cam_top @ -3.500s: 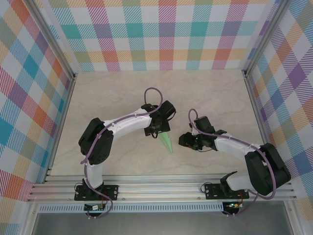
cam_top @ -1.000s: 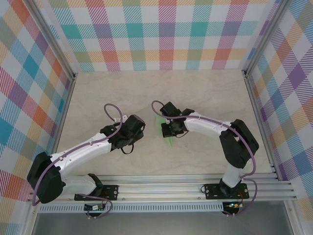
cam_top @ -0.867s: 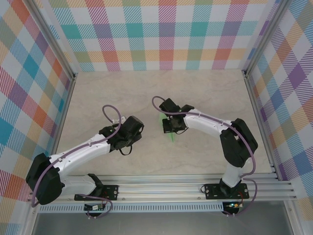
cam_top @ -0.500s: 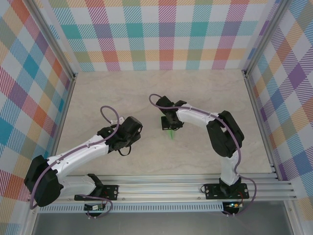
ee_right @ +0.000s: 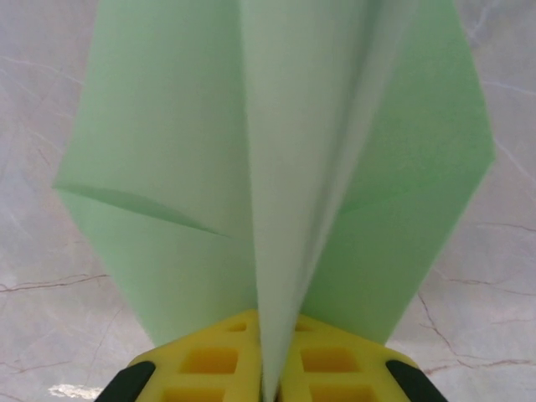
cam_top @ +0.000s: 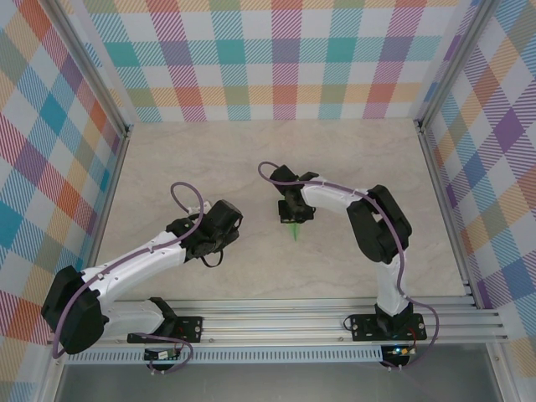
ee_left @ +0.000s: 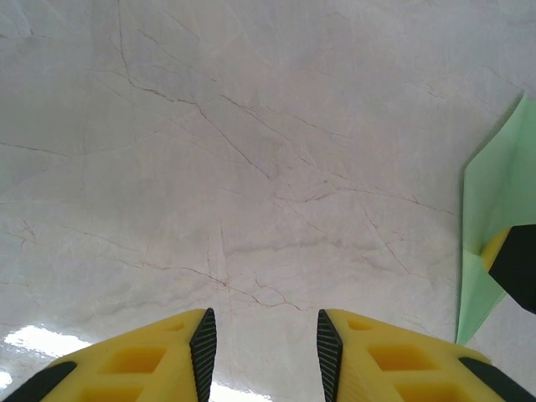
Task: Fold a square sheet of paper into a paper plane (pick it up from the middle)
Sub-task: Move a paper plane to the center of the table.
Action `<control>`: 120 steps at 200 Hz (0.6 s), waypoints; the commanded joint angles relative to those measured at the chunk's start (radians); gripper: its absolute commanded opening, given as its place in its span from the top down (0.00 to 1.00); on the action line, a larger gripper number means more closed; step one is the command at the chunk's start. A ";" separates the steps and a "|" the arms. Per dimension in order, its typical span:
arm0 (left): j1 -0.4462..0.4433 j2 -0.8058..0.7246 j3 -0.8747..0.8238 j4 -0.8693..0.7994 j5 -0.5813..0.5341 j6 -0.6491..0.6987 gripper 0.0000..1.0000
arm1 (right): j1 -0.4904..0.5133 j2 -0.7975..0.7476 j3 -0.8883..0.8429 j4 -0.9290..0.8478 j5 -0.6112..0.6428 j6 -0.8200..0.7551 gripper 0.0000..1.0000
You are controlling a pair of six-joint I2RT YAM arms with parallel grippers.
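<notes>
The square sheet of paper is folded into a pale-green paper plane. Its centre fold is pinched between the yellow fingers of my right gripper, which is shut on it, and the wings spread to both sides. From above, the right gripper sits mid-table with the plane's green tip poking out toward the near side. My left gripper is open over bare table with nothing between its pads. It hovers left of the plane, apart from it; from above, the left gripper is seen there too.
The pale marble tabletop is ringed by checked walls and an aluminium rail along the near edge. A yellow-and-black finger of the right gripper shows at the right edge of the left wrist view.
The right arm has folded its elbow inward and carried the plane slightly toward the back. The left gripper has drifted a little to the left, still open.
</notes>
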 commanded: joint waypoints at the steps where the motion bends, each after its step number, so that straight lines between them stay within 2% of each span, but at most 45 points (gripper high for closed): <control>1: 0.014 0.007 -0.008 -0.004 0.005 0.006 0.61 | 0.001 0.041 0.018 -0.018 -0.008 0.006 0.88; 12: 0.014 0.008 -0.008 -0.006 0.006 0.007 0.61 | 0.002 0.046 0.021 -0.019 -0.007 0.007 0.87; 25: 0.014 0.005 -0.009 -0.006 0.004 0.007 0.61 | 0.001 0.048 0.023 -0.023 -0.005 0.008 0.80; 67: 0.015 0.003 -0.008 -0.009 0.003 0.009 0.61 | 0.001 0.044 0.023 -0.029 0.023 0.015 0.73; 103: 0.016 0.004 -0.010 -0.008 0.005 0.010 0.61 | 0.001 0.032 0.028 -0.036 0.037 0.046 0.70; 111: 0.015 0.005 -0.012 -0.006 0.007 0.009 0.61 | 0.000 0.028 0.028 -0.031 0.040 0.051 0.63; 120: 0.016 0.006 -0.012 -0.003 0.010 0.009 0.61 | 0.001 0.027 0.030 -0.023 0.031 0.050 0.61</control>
